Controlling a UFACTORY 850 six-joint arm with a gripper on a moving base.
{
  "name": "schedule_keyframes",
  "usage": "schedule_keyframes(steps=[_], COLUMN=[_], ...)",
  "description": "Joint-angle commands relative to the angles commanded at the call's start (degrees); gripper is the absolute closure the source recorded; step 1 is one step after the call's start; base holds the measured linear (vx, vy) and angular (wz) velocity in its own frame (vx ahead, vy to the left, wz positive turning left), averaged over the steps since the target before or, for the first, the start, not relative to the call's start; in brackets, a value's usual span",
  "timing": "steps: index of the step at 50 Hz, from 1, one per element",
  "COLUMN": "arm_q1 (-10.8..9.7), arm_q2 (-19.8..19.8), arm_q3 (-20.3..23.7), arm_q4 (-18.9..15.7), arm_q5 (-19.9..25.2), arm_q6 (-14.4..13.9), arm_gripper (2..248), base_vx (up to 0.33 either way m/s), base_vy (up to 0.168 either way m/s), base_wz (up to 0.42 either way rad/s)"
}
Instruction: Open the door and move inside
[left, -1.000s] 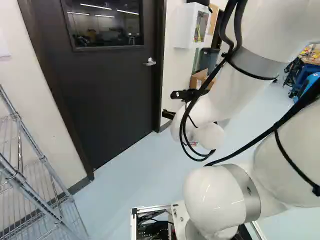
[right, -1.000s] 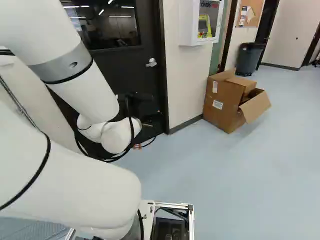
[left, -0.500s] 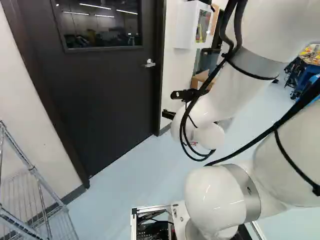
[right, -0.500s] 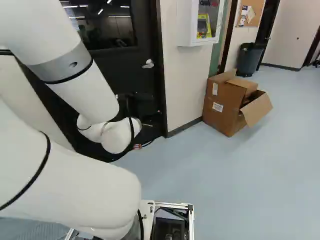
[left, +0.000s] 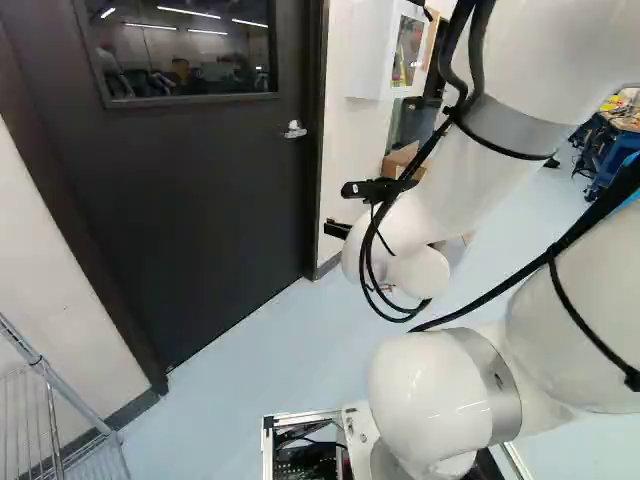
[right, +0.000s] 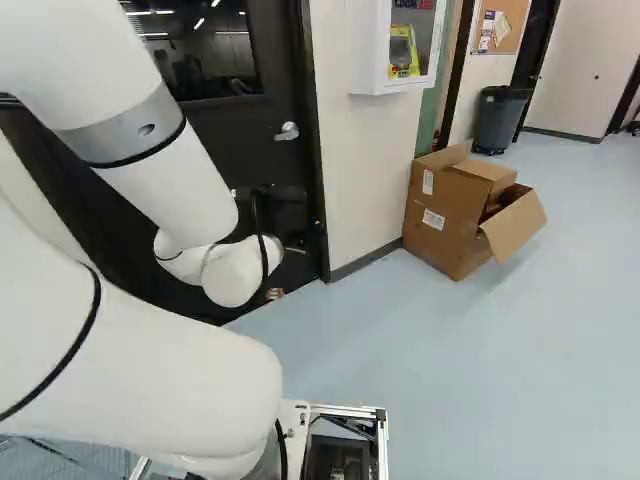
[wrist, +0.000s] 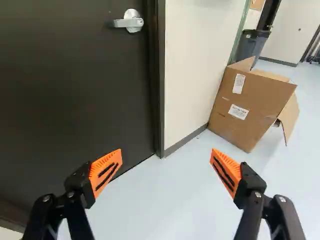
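Dark, the door (left: 200, 190) is shut in its frame, at the left of the left base view, its metal handle (left: 294, 130) on the edge by the pale wall (right: 360, 180). The gripper (left: 336, 229) hangs near the door, its orange-padded fingers (wrist: 106, 172) spread wide and holding nothing (the floor (wrist: 162, 195) shows between them). The handle is ahead of the fingers, well apart from both. A window (left: 185, 45) is set in the door's upper part.

On the wall hangs a white cabinet (right: 372, 50); below it sits an open cardboard box (right: 440, 205), with a bin (right: 498, 120) beyond. A wire rack (left: 41, 364) stands at the left base view's lower left.
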Motion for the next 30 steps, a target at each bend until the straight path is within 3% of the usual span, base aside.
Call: schedule_keyframes(steps=[18, 30], arm_q1=[0.00, 0.00], arm_q2=[0.00, 0.00], arm_q3=[0.00, 0.00], arm_q4=[0.00, 0.00], arm_q5=[0.00, 0.00], arm_q6=[0.00, 0.00], arm_gripper=[3, 3], base_vx=[0.137, 0.153], base_vy=[-0.067, -0.018], base_wz=[0.006, 0.297])
